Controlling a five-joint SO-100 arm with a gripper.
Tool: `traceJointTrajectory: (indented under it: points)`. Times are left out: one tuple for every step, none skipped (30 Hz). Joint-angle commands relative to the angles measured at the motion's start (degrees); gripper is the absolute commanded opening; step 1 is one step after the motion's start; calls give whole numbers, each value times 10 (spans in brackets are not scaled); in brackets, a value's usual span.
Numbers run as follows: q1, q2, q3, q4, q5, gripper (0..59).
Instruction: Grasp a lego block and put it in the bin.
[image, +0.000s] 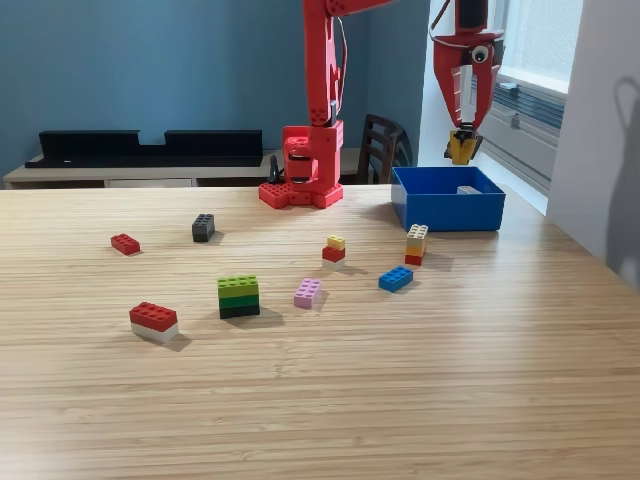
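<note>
Red end effector (462, 150) at the frame's upper right pinches a yellow lego block (460, 148) above the blue bin (447, 211); released off-centre, it could bounce onto the tabletop (320, 400).

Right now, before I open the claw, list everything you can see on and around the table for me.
Shallow square blue plastic bin: one, far right of the exterior view.
Grey brick: one, inside the bin.
Small red brick: one, far left.
Dark grey brick: one, left of centre.
Red-on-white stack: one, near left.
Green stack: one, centre.
Pink brick: one, centre.
Yellow-on-red stack: one, centre.
Blue brick: one, right of centre.
Cream, orange and red stack: one, before the bin.
Yellow block: one, held above the bin.
Wooden table: one.
Red claw: one, shut on the yellow block.
</note>
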Motion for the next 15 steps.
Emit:
traceJointTrajectory:
  points:
    - [-9,41,4,8,-11,0]
    - [-9,41,7,8,-15,2]
    - [-8,41,10,8,-18,9]
    - [-8,41,13,8,-19,39]
    - [-8,41,17,8,-22,66]
    - [-8,41,22,8,-25,93]
    - [-9,41,26,8,-25,128]
    - [-9,41,29,8,-25,160]
    - [-8,41,31,8,-25,178]
    - [-8,41,33,8,-25,188]
    - [-7,41,33,8,-25,193]
    - [-7,41,33,8,-25,196]
    - [-7,41,33,7,-25,190]
    - [-7,41,33,7,-25,173]
    - [-6,41,32,7,-26,156]
